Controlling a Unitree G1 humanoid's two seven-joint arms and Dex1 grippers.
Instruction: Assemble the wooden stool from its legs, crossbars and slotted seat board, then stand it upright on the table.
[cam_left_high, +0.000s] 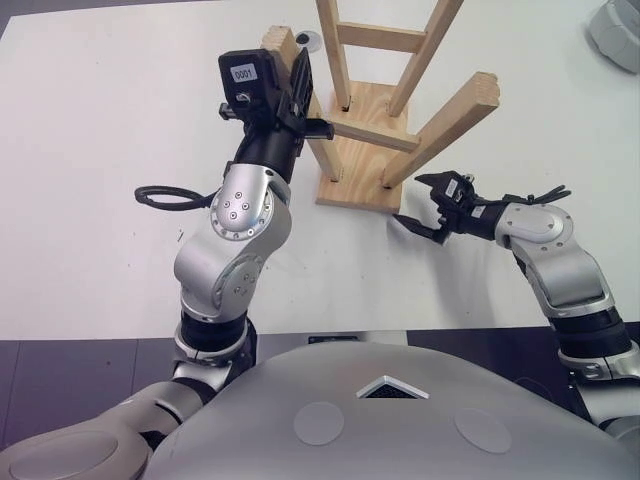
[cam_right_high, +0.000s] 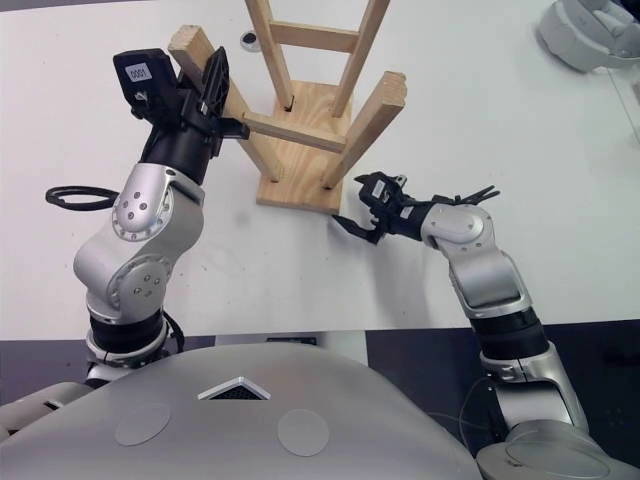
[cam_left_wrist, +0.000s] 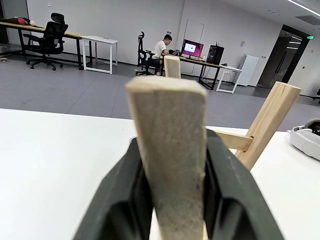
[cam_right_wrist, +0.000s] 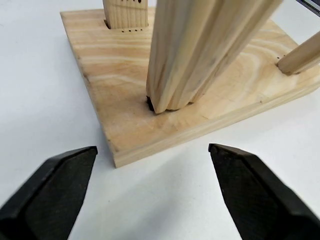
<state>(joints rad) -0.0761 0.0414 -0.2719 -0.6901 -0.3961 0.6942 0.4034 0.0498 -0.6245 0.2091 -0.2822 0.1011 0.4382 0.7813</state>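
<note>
Clamping a stool leg (cam_left_high: 283, 45) near its upper end, the left gripper (cam_left_high: 298, 95) squeezes it tightly; the right gripper (cam_left_high: 418, 203) gapes wide (holding nothing) just beside the seat board (cam_left_high: 360, 182), which lies flat on the table (cam_left_high: 120, 120), legs pointing up.

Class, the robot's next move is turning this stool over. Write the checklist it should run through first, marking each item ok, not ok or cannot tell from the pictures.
1. Left gripper clamped on a leg: ok.
2. Right gripper open, facing the seat board corner without touching it: ok.
3. Near right leg sitting in its slot: ok; full depth cannot tell.
4. Near crossbar fitted: ok.
5. Standing upright: not ok; the seat board lies flat on the table, legs up.
6. Cable loop apart from the seat board: ok.
</note>
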